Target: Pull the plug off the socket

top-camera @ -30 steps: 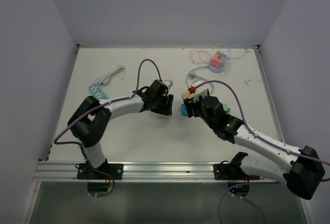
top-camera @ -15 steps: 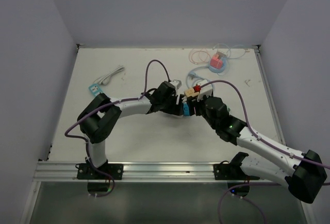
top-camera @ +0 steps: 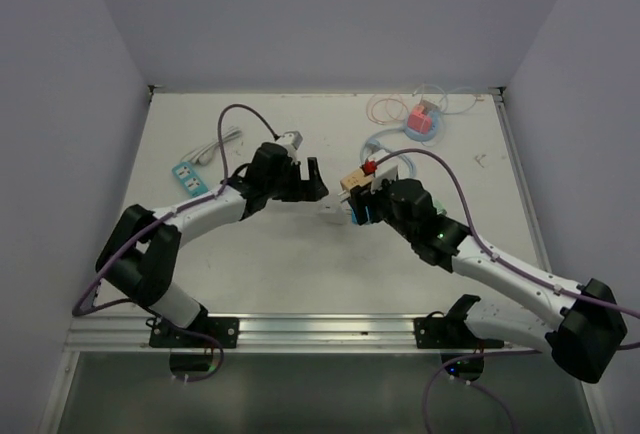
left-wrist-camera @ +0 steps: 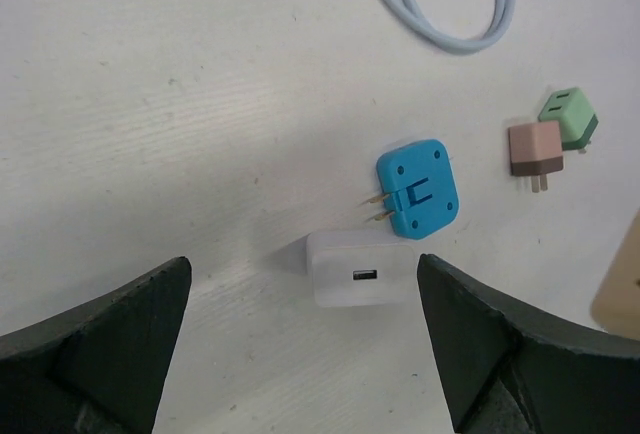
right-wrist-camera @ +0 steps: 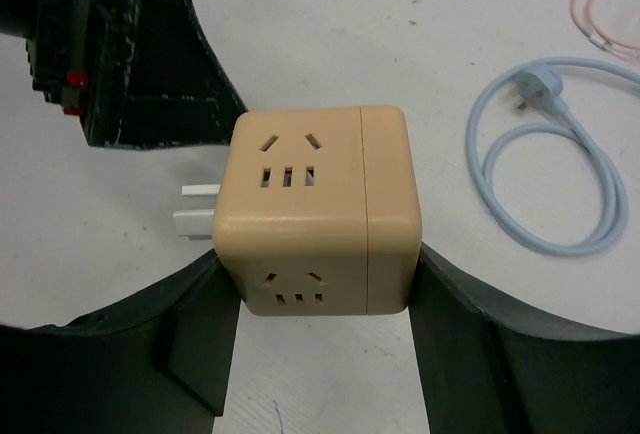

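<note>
While socket (right-wrist-camera: 315, 219) in R pincer (right-wrist-camera: 322, 299), plug (left-wrist-camera: 360, 279) on tbl (left-wrist-camera: 150, 104).

The left gripper (top-camera: 309, 178), half a second ago down at the table by the blue adapter, has drawn back leftward with its fingers spread. A white USB charger plug (left-wrist-camera: 360, 274) now lies exposed on the table (top-camera: 250, 274), just beside the blue adapter (left-wrist-camera: 418, 189)

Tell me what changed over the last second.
The left gripper, which had set down the white plug, pulled back to the left and is open; the white plug now lies loose on the table. The right gripper stays shut on the socket cube, roughly where it was.
</note>
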Action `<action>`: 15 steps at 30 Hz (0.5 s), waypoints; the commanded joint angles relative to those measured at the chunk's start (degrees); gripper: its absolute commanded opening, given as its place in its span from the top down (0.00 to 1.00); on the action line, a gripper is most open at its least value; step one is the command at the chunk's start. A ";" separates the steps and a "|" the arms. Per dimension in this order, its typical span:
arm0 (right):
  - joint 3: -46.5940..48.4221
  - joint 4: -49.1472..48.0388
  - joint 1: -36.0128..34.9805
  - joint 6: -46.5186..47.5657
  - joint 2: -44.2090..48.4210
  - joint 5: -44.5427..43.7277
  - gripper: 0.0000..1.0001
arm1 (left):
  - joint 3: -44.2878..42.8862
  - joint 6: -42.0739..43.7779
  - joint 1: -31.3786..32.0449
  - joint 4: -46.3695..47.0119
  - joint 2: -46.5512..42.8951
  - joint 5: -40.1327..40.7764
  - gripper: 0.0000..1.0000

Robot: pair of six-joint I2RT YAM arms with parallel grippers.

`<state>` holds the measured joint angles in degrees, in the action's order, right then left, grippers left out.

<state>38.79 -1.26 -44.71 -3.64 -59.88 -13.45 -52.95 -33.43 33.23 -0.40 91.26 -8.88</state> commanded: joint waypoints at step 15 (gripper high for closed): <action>20.62 -4.36 -4.67 0.30 -29.03 22.68 1.00 | -8.48 8.28 -21.01 -23.48 -28.76 11.32 0.00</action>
<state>55.18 -1.39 -47.09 -3.44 -84.09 4.93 -56.38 -29.76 14.17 -16.80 67.20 -2.02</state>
